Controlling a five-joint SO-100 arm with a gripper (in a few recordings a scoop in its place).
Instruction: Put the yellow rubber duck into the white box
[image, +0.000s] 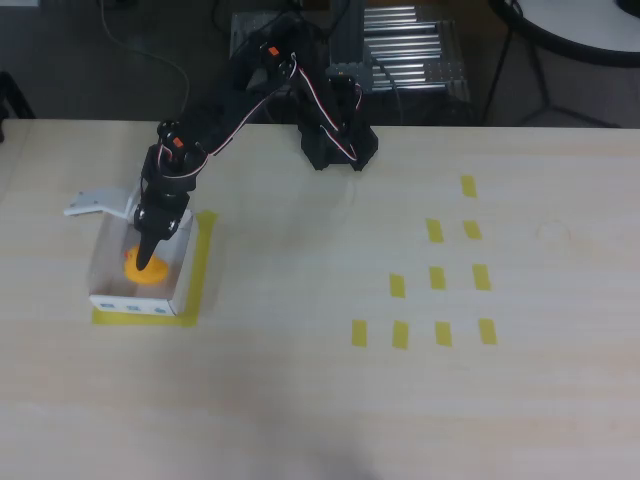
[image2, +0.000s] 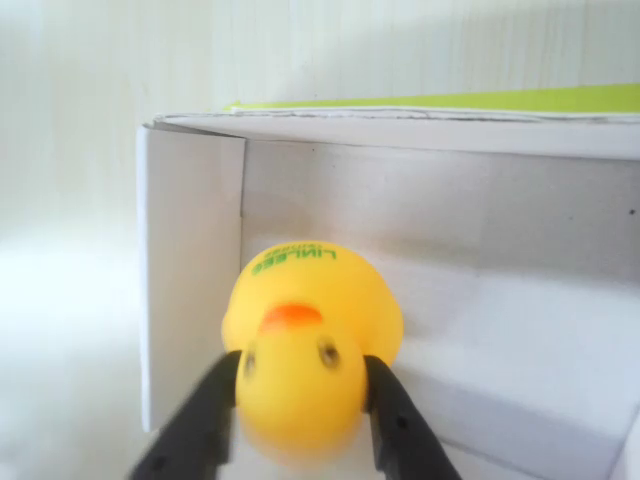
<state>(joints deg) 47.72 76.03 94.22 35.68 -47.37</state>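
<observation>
At the left edge of the bench (image: 320, 400), as the overhead view shows it, we list the items from largest to smallest. Bench: pale wood-grain top carrying everything below. Arm (image: 255, 95): black, based at the far edge near the middle, reaching left and down into the box. White box (image: 180, 285): shallow cardboard tray with pale-blue marks on its near wall, sitting on a yellow tape outline (image: 205, 260). Yellow tape strips (image: 437, 278): short pieces in rows toward the right edge, well apart from the box. Gripper (image2: 300, 400): we see its two dark fingers (image2: 205, 420) pinching the duck's head from either side. Yellow rubber duck (image2: 300, 340): held inside the box, near a corner, beak orange, green lettering on its body; we cannot tell whether it touches the floor.
</observation>
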